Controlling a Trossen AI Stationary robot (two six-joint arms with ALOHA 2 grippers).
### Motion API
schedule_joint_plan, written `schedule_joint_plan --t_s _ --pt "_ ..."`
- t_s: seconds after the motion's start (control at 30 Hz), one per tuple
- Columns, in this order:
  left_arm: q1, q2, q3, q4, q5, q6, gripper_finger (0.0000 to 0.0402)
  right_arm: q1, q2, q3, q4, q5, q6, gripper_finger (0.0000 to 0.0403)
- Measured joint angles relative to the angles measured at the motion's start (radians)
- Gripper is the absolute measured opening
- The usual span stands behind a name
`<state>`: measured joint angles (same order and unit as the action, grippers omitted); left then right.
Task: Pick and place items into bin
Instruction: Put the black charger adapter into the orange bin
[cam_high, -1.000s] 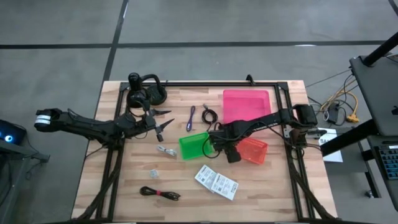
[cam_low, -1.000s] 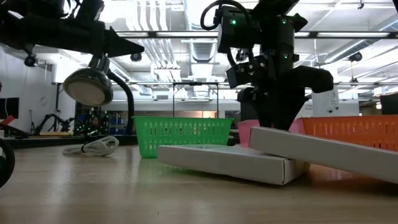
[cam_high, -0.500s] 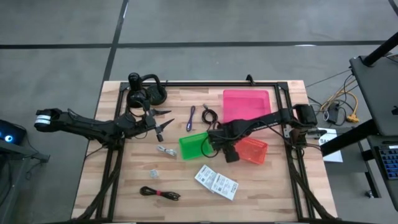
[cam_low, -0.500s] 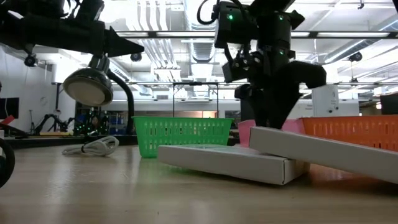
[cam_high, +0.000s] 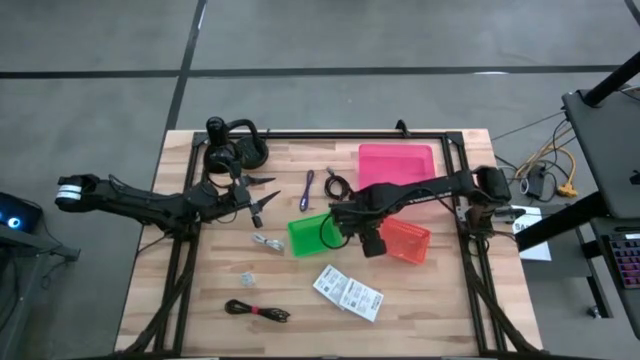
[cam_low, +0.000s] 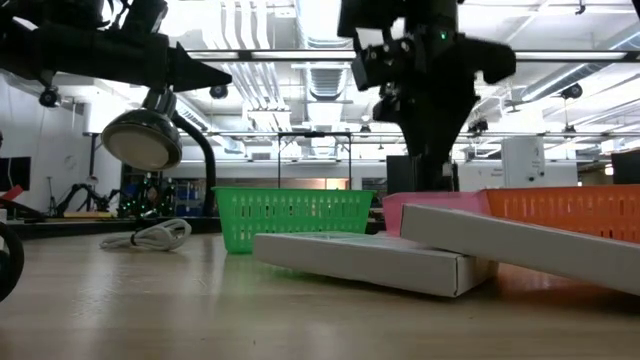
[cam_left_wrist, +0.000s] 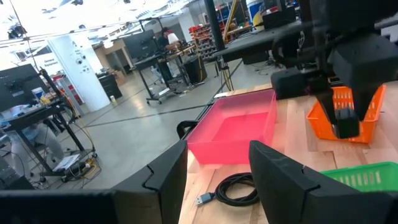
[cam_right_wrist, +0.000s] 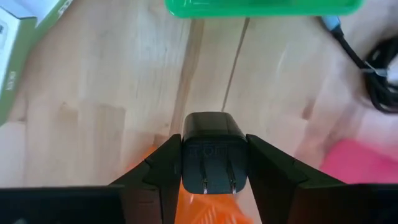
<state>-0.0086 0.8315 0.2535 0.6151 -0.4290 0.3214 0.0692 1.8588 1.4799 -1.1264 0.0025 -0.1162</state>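
Two hands, right hand (cam_right_wrist: 211, 163) pinching black plug adapter (cam_right_wrist: 211, 155), left hand (cam_left_wrist: 214, 177) parted, empty, green bin (cam_high: 313, 233) partly hidden.

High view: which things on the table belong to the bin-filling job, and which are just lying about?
Job:
green bin
orange bin
pink bin
black plug, held in right gripper
purple cable
black cable
black-red cable
white packets

Lying about:
black desk lamp

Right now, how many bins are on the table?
3: a pink bin at the far side, a green bin in the middle, an orange bin to its right. None seems hidden.
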Motion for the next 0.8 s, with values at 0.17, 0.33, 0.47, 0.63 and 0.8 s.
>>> schedule_joint_plan --t_s 0.17,0.33,0.47,0.63,0.8 --pt "0.000 0.000 0.000 -0.003 0.000 0.000 0.0158 0.000 -0.003 0.050 -0.106 -0.001 0.094 0.0140" --pt "0.000 0.000 0.000 -0.005 0.000 0.000 0.0158 0.002 -0.042 0.057 -0.193 -0.003 0.211 0.0139" --pt "0.000 0.000 0.000 -0.005 0.000 0.000 0.0158 0.005 -0.091 0.052 -0.205 -0.002 0.285 0.0139" --pt "0.000 0.000 0.000 -0.005 0.000 0.000 0.0158 0.022 -0.149 0.045 -0.209 -0.002 0.349 0.0139" --pt "0.000 0.000 0.000 -0.005 0.000 0.000 0.0158 0.046 -0.190 0.028 -0.214 -0.002 0.397 0.0139"
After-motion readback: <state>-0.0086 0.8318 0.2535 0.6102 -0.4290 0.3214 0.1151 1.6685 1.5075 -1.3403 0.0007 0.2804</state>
